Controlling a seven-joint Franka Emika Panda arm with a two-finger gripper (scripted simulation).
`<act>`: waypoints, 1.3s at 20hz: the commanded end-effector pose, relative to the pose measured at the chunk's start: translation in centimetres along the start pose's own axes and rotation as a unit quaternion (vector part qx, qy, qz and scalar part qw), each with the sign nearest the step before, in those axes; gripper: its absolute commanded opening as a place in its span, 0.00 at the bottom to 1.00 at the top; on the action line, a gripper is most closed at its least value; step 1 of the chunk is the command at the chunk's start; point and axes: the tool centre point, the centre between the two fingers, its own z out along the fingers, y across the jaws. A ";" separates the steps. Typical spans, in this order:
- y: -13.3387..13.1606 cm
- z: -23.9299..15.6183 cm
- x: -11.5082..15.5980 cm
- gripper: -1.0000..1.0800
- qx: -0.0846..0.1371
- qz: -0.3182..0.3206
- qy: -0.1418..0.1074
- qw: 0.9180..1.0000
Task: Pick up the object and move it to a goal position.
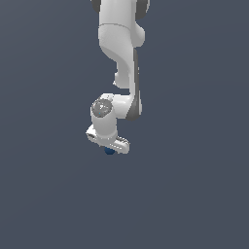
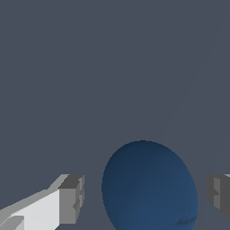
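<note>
The dark blue ball (image 2: 149,186) sits between the tool's (image 2: 146,197) two grey pads (image 2: 72,197), a gap showing on each side, so the tool is spread wide and grips nothing. Smooth, round and probably rigid, it may squirt sideways; best pinched across its widest middle. It rests on the grey bench (image 1: 194,194), directly beneath the tool.

Ball (image 2: 150,188): dark blue, smooth, plain, soft sheen, no texture or markings. Arm (image 1: 119,53): smooth white shell, looks like moulded plastic, light gloss; dark grey inserts at joints. One joint cap (image 1: 102,107) grey, mottled, metal-like. Gripper (image 2: 146,195): white smooth body; fingertips (image 2: 72,197) matt grey, faceted, flat finish. Ground (image 1: 194,185): uniform slate grey, matt, featureless.
</note>
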 end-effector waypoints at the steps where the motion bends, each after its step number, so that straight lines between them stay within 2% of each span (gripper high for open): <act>1: 0.0 0.4 0.1 0.96 0.000 0.000 0.001 1.000; 2: 0.0 0.4 0.1 0.96 0.000 0.000 0.001 1.000; 3: 0.0 0.4 0.1 0.00 0.000 0.000 0.001 1.000; 17: -0.6 0.0 -0.1 0.00 0.000 0.000 0.001 1.000; 21: -2.3 -1.0 -0.6 0.00 0.000 0.000 0.001 1.000; 26: -6.0 -3.1 -1.8 0.00 0.000 0.000 0.001 1.000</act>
